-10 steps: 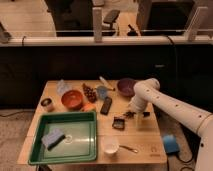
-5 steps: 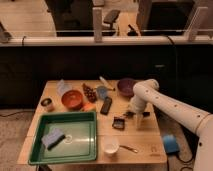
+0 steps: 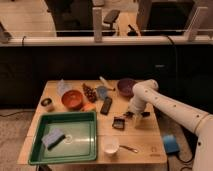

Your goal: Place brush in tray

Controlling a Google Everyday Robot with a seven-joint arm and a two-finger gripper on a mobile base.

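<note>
Wooden tabletop in a dim workroom, office chairs behind a glass partition: at the left end a large, shallow, rectangular green plastic tray [image 3: 82, 150] is sitting with a pale blue sponge [image 3: 52, 137] lying in its near-left part. Right of the tray, a flat black remote-like slab [image 3: 106, 105] is lying towards the back and a small white cup [image 3: 110, 146] is standing towards the front. Between and just right of them, the small dark brush [image 3: 119, 122] with its slim black handle is resting on the wood, apart from the tray. The robot's two-finger gripper [image 3: 136, 118] is reaching down at the brush's handle end, at the tip of a white arm [image 3: 165, 105] coming in from the right. Whether it is open or clamped on the handle cannot be told.

Risks appear to be gathering around the grip. A hold so far out on a thin handle could let the heavier head swing or slip free. The carry leftward would likely pass close to the cup and slab, so a low sweep could knock either. A short release could leave the brush hanging on the raised rim.
</note>
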